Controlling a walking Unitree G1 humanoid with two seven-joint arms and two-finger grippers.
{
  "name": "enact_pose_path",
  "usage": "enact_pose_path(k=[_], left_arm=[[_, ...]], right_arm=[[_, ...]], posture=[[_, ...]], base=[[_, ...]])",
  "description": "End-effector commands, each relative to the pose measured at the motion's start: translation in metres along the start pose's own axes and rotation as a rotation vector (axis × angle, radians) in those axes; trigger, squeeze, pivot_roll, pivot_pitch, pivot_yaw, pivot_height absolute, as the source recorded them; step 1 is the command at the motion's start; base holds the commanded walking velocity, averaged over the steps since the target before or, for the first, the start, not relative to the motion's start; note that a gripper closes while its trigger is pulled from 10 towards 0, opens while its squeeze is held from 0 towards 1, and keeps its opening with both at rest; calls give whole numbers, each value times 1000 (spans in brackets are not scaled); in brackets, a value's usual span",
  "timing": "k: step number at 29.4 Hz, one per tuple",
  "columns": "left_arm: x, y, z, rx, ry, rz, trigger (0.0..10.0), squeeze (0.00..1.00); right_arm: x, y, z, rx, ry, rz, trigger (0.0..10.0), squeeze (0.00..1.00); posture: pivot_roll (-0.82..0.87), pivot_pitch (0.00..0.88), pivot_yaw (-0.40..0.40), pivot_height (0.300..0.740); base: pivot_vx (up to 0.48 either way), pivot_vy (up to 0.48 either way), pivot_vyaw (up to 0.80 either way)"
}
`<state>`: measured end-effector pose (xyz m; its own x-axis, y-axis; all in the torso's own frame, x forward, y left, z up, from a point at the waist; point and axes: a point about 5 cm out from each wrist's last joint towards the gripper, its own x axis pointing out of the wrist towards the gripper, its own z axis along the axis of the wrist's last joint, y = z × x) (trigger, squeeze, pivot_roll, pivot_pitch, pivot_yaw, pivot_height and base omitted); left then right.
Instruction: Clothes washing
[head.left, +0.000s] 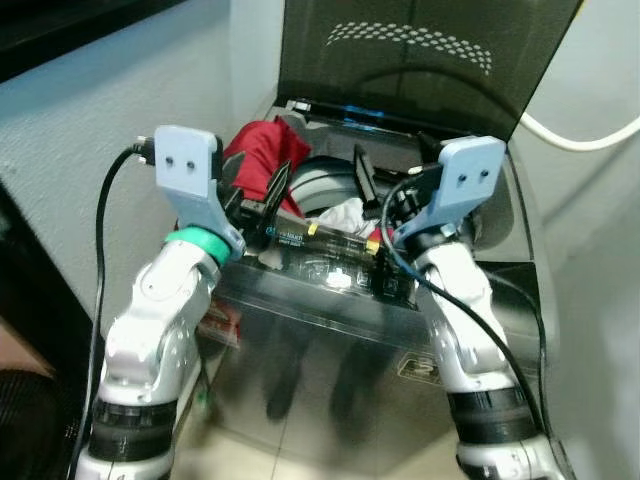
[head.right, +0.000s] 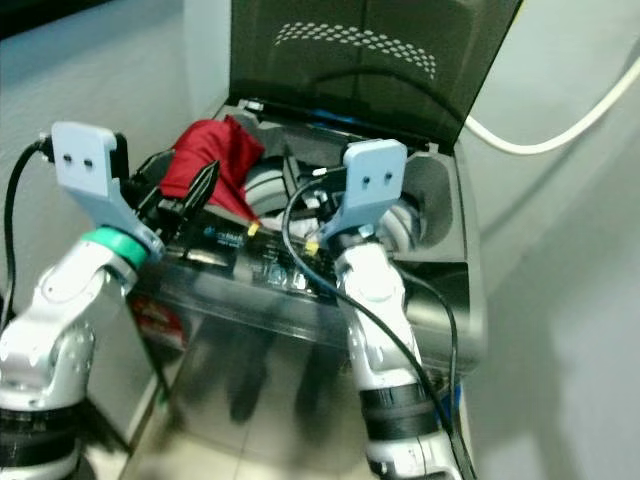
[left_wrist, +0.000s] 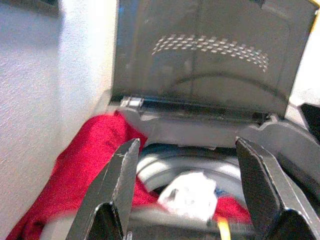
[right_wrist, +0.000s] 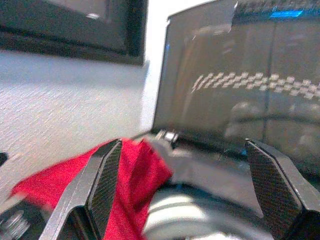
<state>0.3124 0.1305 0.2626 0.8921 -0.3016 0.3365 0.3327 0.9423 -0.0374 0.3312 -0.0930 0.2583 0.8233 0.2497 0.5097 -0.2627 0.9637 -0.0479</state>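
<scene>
A top-loading washing machine (head.left: 330, 330) stands before me with its dark lid (head.left: 420, 60) raised. A red garment (head.left: 262, 150) lies bunched over the drum's back left rim and hangs partly inside. A white cloth (head.left: 340, 215) sits in the grey drum (head.left: 325, 185). My left gripper (head.left: 268, 190) hovers open over the front left of the opening, just in front of the red garment (left_wrist: 85, 170), holding nothing. To its right my right gripper (head.left: 392, 170) is also open and empty above the drum, and its wrist view shows the red garment (right_wrist: 135, 175) past its left finger.
A pale wall (head.left: 80, 150) runs close along the machine's left side. A white hose (head.left: 580, 135) curves along the wall at the back right. Tiled floor (head.left: 260, 440) lies in front of the washer, between my arms.
</scene>
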Motion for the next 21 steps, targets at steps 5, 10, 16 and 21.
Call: enact_pose_path(k=[5, 10, 16, 21], left_arm=[[2, -6, -1, -4, -1, -18, 10000, 0], [3, -6, -1, -4, -3, -20, 10000, 0], [3, -6, -2, -3, -2, -20, 10000, 0], [3, -7, -16, -20, 53, -20, 10000, 0]], right_arm=[[-1, -5, 0, -28, 6, -8, 10000, 0], [-1, -3, -2, -46, 13, 10, 10000, 0], [-2, -2, -3, -55, 16, 23, 10000, 0], [-6, -4, -13, -108, 54, 32, 10000, 0]], posture=[[174, 0, -54, 740], [172, 0, -53, 740], [169, 0, -53, 740], [163, 0, -63, 740]], base=[[-395, 0, 0], [-393, 0, 0], [-359, 0, 0], [-66, 0, 0]])
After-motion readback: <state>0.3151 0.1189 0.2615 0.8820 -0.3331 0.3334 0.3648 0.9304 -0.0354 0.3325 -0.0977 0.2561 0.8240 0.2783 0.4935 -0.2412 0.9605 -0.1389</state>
